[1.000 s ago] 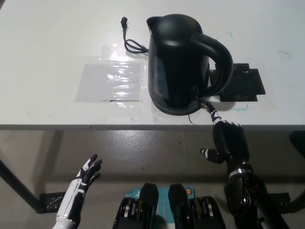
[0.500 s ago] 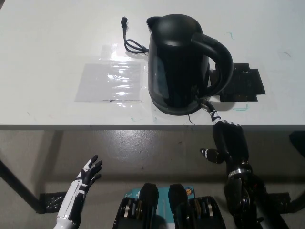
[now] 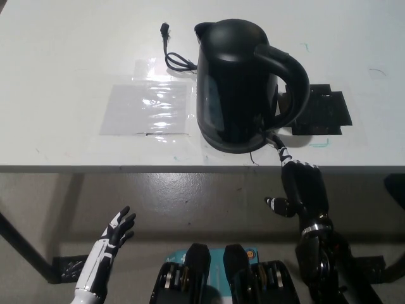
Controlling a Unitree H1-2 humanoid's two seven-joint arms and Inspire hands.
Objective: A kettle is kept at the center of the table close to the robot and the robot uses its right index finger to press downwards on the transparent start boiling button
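While left robot hand rests open, right robot hand extends one finger to kettle base, holding nothing.

Black kettle and cord on white table; black right hand, white left hand.

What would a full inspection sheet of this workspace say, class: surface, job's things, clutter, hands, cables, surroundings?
Surface: white table, a clear plastic sheet taped flat on it.
Job's things: black kettle upright near the front edge, handle to the right; its button cannot be made out.
Clutter: black flat mat behind the handle.
Hands: right hand pointing at the kettle's base; left hand open, resting low, off the table.
Cables: black cord with plug lying loose.
Surroundings: grey floor.
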